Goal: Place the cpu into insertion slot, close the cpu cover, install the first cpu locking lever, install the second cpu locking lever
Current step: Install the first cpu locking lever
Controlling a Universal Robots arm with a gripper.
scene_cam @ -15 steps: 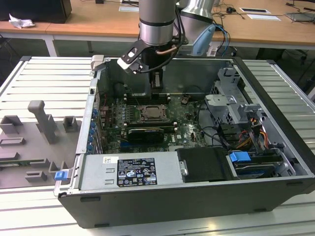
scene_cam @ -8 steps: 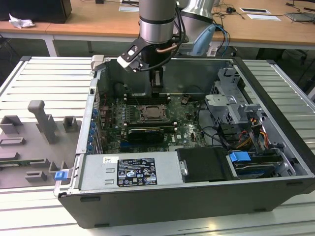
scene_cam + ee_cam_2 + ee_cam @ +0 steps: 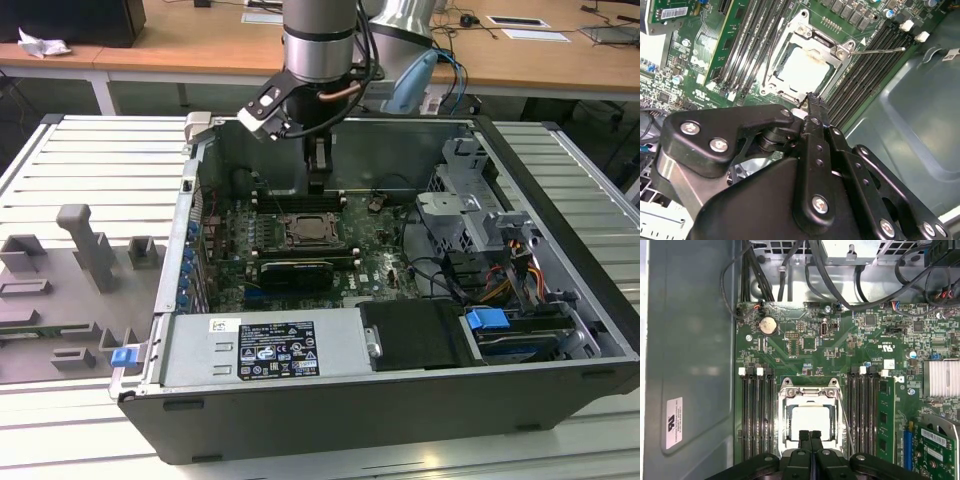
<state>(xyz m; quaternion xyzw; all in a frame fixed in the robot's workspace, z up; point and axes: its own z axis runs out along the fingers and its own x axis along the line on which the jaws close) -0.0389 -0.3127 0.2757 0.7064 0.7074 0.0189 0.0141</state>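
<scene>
The cpu lies in the insertion slot on the green board, its pale face showing through the window of the cpu cover. The cover lies flat over the chip. One thin wire locking lever sticks out sideways from the socket's corner; in the first wrist view a lever runs along the socket's side. My gripper hangs just above the socket's edge, its black fingers pressed together with nothing between them. In the exterior view the gripper stands over the socket's far side.
Long black memory slots flank the socket on both sides. A black card lies just in front of it. Cables and a drive cage crowd the case at the exterior view's right. The case's metal wall is close by.
</scene>
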